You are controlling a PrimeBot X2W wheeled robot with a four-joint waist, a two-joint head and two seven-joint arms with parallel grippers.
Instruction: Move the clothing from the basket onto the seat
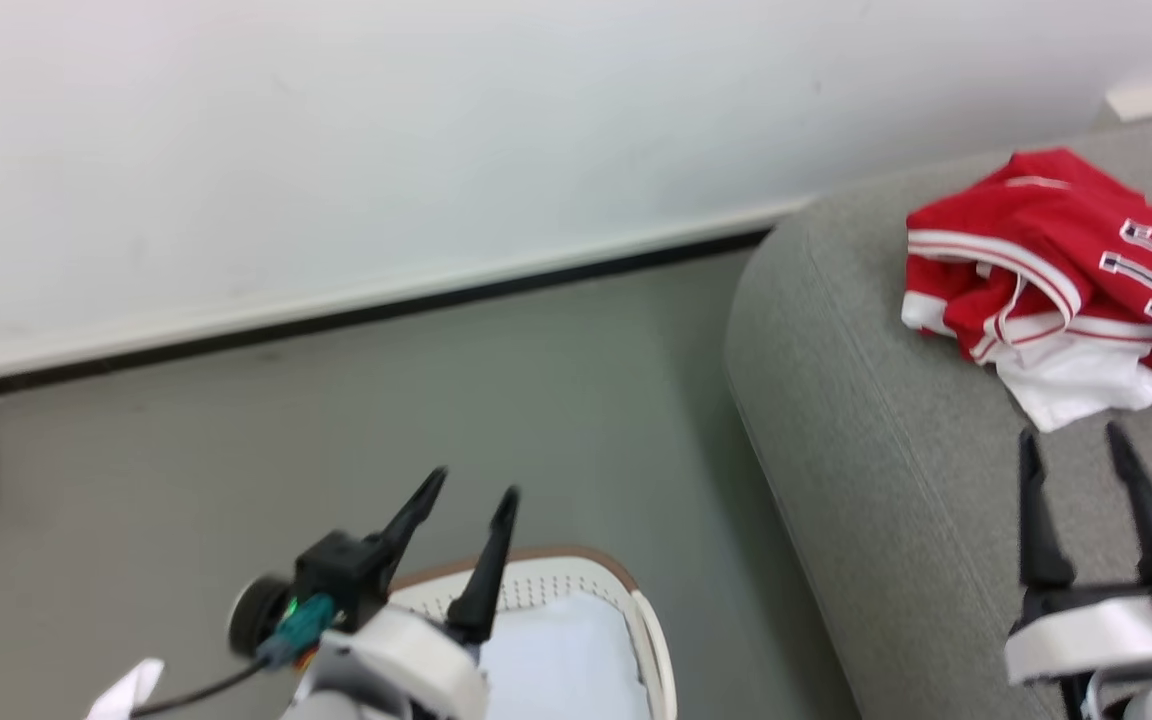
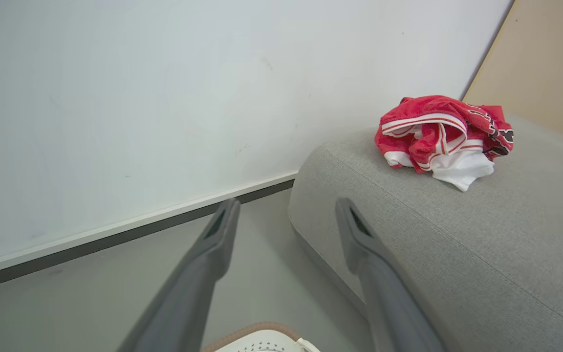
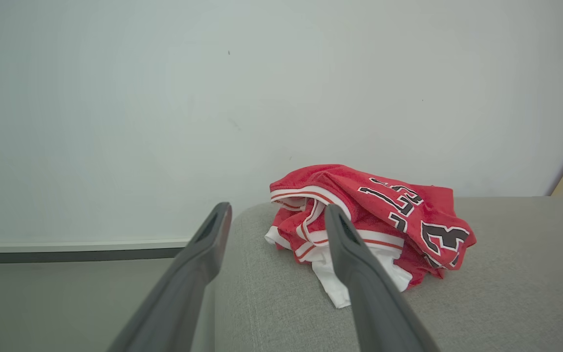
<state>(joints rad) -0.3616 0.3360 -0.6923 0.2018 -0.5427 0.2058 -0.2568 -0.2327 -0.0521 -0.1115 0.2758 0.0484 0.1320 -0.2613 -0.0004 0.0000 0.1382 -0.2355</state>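
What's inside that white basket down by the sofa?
A pale white pad lies in the basket. Whatever is under the pad is covered, and the arm of the left claw hides part of the inside.

The clothing [image 1: 1056, 270] lies on the seat [image 1: 866, 430], with the basket [image 1: 548, 590] left of it on the floor [image 1: 436, 400].
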